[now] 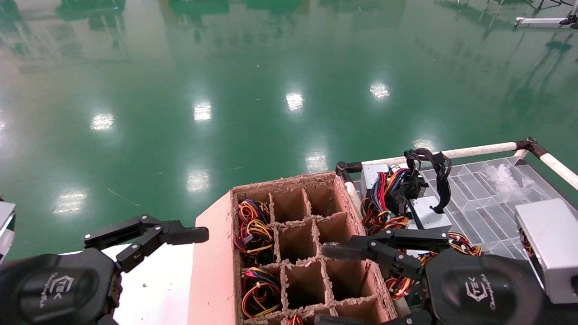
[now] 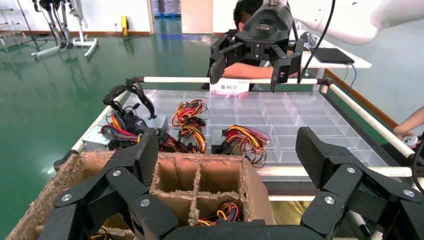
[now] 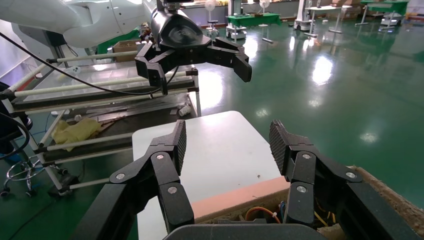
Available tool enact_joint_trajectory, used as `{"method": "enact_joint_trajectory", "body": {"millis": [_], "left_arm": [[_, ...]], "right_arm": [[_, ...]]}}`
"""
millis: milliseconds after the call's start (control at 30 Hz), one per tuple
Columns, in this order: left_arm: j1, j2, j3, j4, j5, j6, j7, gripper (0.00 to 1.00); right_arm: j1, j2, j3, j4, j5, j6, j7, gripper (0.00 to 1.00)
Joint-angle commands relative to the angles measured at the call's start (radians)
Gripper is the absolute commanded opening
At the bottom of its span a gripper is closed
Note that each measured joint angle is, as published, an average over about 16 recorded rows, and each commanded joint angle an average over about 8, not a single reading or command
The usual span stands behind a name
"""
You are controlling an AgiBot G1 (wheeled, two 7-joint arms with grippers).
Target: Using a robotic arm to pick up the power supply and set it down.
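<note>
While no power supply is yet lifted, the task stands at its start. Left gripper [image 1: 180, 237]: fingers apart, holding nothing, beside the cardboard box [image 1: 298, 243]. Box: eleven cells showing, four with wires. Right gripper [image 1: 356, 253]: fingers apart, holding nothing, over the box's right edge. Power supply [image 1: 420, 210]: on the tray [image 1: 487, 198]. Grippers counted: two.

Empty cells in the divided cardboard box [image 1: 300, 234] lay open from above; tangled wires [image 1: 254, 232] filled its left-hand cells.
</note>
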Motion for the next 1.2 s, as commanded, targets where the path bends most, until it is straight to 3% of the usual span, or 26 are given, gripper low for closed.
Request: {"method": "enact_joint_trajectory", "body": {"millis": [33, 67, 133, 267, 300, 1200], "left_arm": [[0.0, 0.0, 0.0, 0.0, 0.0, 0.0, 0.0, 1.0], [0.0, 0.0, 0.0, 0.0, 0.0, 0.0, 0.0, 0.87], [0.0, 0.0, 0.0, 0.0, 0.0, 0.0, 0.0, 0.65], [0.0, 0.0, 0.0, 0.0, 0.0, 0.0, 0.0, 0.15], [0.0, 0.0, 0.0, 0.0, 0.0, 0.0, 0.0, 0.03], [0.0, 0.0, 0.0, 0.0, 0.0, 0.0, 0.0, 0.0]], "right_arm": [[0.0, 0.0, 0.0, 0.0, 0.0, 0.0, 0.0, 0.24], [0.0, 0.0, 0.0, 0.0, 0.0, 0.0, 0.0, 0.37], [0.0, 0.0, 0.0, 0.0, 0.0, 0.0, 0.0, 0.53], [0.0, 0.0, 0.0, 0.0, 0.0, 0.0, 0.0, 1.0], [0.0, 0.0, 0.0, 0.0, 0.0, 0.0, 0.0, 1.0], [0.0, 0.0, 0.0, 0.0, 0.0, 0.0, 0.0, 1.0]]}}
